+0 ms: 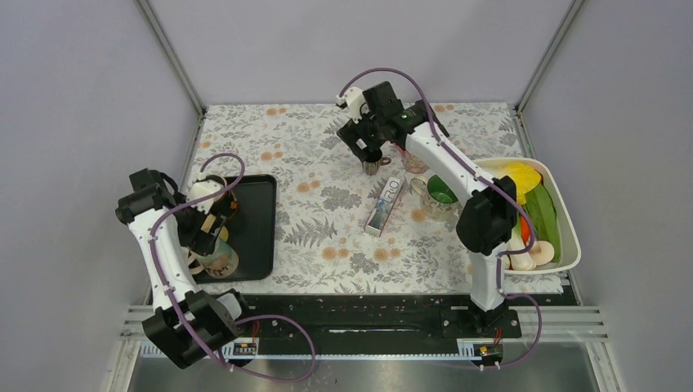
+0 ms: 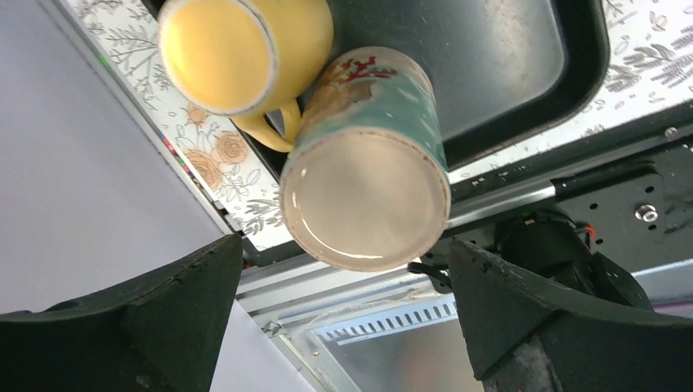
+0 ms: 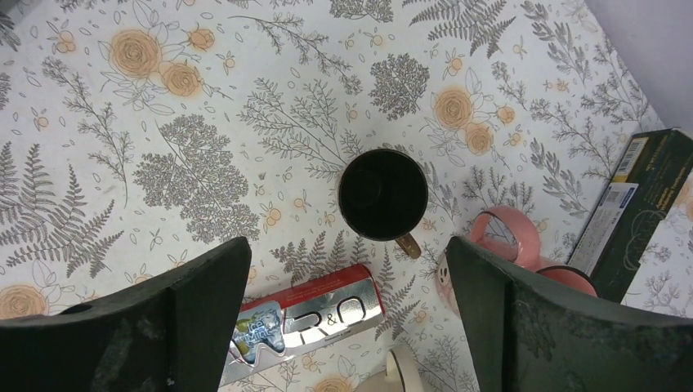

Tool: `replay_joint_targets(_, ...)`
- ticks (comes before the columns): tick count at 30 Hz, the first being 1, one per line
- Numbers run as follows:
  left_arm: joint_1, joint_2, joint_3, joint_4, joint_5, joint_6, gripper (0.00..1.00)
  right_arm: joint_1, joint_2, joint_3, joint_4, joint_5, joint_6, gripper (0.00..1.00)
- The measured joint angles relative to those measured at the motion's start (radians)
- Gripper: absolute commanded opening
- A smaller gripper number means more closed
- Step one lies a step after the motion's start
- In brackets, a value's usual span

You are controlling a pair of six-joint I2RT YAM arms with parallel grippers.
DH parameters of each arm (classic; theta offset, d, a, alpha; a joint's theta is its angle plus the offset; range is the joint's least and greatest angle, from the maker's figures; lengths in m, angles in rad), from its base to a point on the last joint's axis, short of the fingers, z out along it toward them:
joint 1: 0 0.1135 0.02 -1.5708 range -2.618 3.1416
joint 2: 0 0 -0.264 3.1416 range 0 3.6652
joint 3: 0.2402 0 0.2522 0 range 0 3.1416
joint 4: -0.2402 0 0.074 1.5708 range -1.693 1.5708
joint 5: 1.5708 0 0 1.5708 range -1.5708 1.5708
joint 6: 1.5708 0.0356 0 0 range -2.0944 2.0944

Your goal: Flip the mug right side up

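Two arms are over the tabletop (image 1: 327, 233), and the action is on the right. The right gripper (image 3: 347, 245) hangs directly above the dark mug (image 3: 382, 194) with its jaws spread wide and nothing between them. That mug stands free near the far middle of the cloth, mouth up, black hollow facing the wrist camera, handle toward the near right. By my read we're still well above the mug and not yet gripping it. What's next calls for lowering to the dark mug to grasp it, keeping both fingers off the rim so the mug isn't tipped over.

On the left, the left gripper (image 2: 343, 243) is also fully spread, holding nothing, poised over a teal mug (image 2: 368, 180) that touches a yellow mug (image 2: 245, 53) on the black tray (image 1: 257, 204). The teal one shows its base, so it stands upside down.

Grey walls (image 1: 82, 82) box in the cell. The tabletop wears a floral cloth, with a white bin (image 1: 572, 245) of bright items at the right edge, a silver-and-red tube (image 1: 384, 204) mid-table, and a pink cup (image 3: 498, 237) just beside the dark mug.
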Motion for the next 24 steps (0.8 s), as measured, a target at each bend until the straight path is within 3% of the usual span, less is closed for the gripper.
replay_joint_targets(6,0.081,0.001,0.003,-0.087,0.043,0.126,0.99,0.000,-0.039,-0.057,0.035,-0.019,0.000,1.00)
replay_joint_targets(11,0.273,0.061,0.107,-0.173,0.052,0.286,0.97,0.001,-0.039,-0.093,0.037,-0.039,0.001,0.99)
replay_joint_targets(16,0.393,0.114,0.153,-0.162,0.047,0.415,0.85,0.001,-0.039,-0.093,0.041,-0.055,0.002,0.99)
replay_joint_targets(19,0.396,0.137,0.076,-0.086,0.042,0.433,0.77,0.002,-0.039,-0.093,0.047,-0.067,0.002,0.99)
replay_joint_targets(22,0.395,0.171,-0.010,-0.005,0.045,0.427,0.61,0.002,-0.039,-0.093,0.050,-0.076,0.001,0.99)
replay_joint_targets(24,0.386,0.177,-0.055,0.051,0.051,0.413,0.57,0.002,-0.039,-0.093,0.056,-0.079,0.001,0.99)
